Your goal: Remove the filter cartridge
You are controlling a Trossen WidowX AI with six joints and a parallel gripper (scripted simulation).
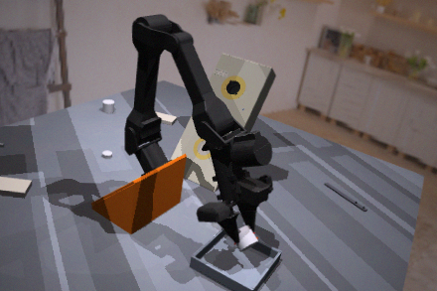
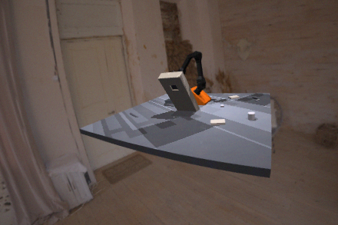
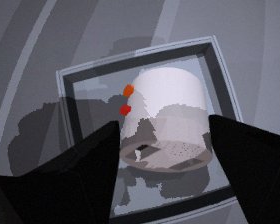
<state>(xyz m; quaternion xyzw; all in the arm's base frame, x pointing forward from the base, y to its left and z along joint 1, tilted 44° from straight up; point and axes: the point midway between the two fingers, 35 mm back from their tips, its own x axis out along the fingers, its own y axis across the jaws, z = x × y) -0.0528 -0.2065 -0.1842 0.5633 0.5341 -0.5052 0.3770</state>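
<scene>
The white round filter cartridge (image 1: 246, 237) (image 3: 167, 112) has small red marks on its side. My gripper (image 1: 241, 235) (image 3: 164, 125) is shut on it and holds it above the shallow grey tray (image 1: 218, 268) (image 3: 67, 79). It does not yet touch the tray floor. The tilted beige service panel (image 1: 248, 82) (image 2: 177, 90) stands behind the arm with a dark empty hole ringed in yellow (image 1: 232, 87).
An orange slanted board (image 1: 144, 197) stands left of the tray. Small white cylinders (image 1: 108, 105) (image 2: 251, 116) and beige blocks (image 1: 15, 185) (image 2: 217, 121) lie on the table. A thin dark bar (image 1: 346, 197) lies at the right.
</scene>
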